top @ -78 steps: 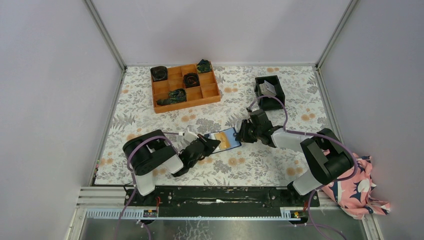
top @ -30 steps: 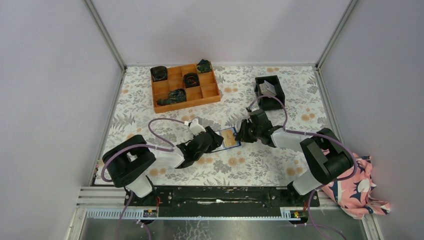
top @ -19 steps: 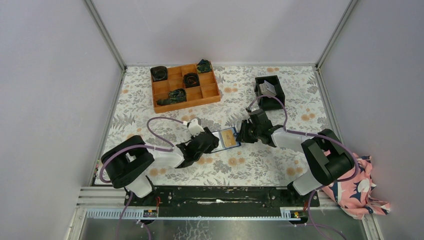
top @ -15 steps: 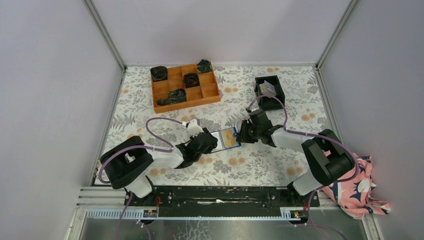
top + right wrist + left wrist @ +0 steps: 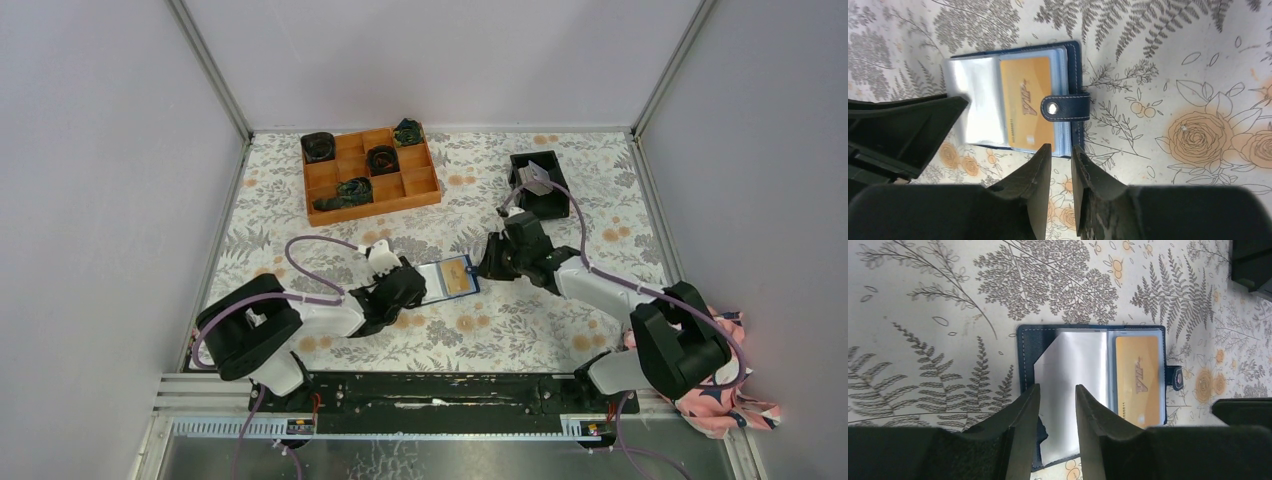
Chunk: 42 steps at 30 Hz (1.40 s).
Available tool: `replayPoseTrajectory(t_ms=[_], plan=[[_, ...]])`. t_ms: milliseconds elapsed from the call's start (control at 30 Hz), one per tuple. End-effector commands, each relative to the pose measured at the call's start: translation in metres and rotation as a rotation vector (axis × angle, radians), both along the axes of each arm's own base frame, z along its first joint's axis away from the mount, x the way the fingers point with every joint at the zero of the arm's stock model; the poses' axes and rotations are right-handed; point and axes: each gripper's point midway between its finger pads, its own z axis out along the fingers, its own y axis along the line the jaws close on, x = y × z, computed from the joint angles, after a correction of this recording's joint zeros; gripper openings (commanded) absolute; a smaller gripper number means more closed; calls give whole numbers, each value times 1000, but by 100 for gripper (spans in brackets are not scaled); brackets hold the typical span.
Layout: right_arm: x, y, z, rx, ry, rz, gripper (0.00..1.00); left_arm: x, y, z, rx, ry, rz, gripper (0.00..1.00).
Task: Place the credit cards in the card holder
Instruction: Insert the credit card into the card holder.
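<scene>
The left arm has dropped and stretched out low along the table over the last couple of seconds. Its shoulder has swung out to the left, and the forearm now lies nearly flat and reaches right toward the middle. The left gripper (image 5: 1057, 386) sits at the near-left edge of the card holder (image 5: 448, 279). Its jaws stand a narrow slit apart, and a clear leaf (image 5: 1073, 370) of the holder shows in that slit. I cannot tell whether they pinch the leaf or only rest over it.

The holder lies open and flat on the floral cloth (image 5: 520, 320), between the two grippers. A yellow card (image 5: 1138, 380) is seated in the sleeve on its right half, and the snap tab (image 5: 1065, 107) sticks up at the holder's right edge. So one card looks to be in.

In the last half second the right arm has changed shape. Its elbow has slid toward the near right and the forearm has lengthened, while the right gripper (image 5: 1061, 147) has kept its place just beside the holder's right edge. Its jaws are a thin slit apart with only cloth showing between them, so it carries nothing.

Far right of it, the black bin (image 5: 545, 205) holds grey cards (image 5: 536, 178), well apart from the holder. The job is therefore only partly done, and the right arm's new reach suggests it is freeing itself to fetch another.
</scene>
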Motion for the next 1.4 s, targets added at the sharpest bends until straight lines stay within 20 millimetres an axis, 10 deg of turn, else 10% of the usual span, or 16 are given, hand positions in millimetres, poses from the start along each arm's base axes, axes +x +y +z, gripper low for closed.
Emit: replayPoseTrajectory(t_ms=[0,533,900,1367], plan=[[14,4,39,11,-102,3,29,-1,22,2,76,-18,52,40],[162,-58,189,-199,-473,-251,50,42,-12,115,-30,-241,-23,61],[259,-115,135,-284,-360,-348,54,73,-17,114,-92,-215,-55,62],[292,-150,71,-225,-222,-368,56,85,-12,94,-131,-178,-55,62]])
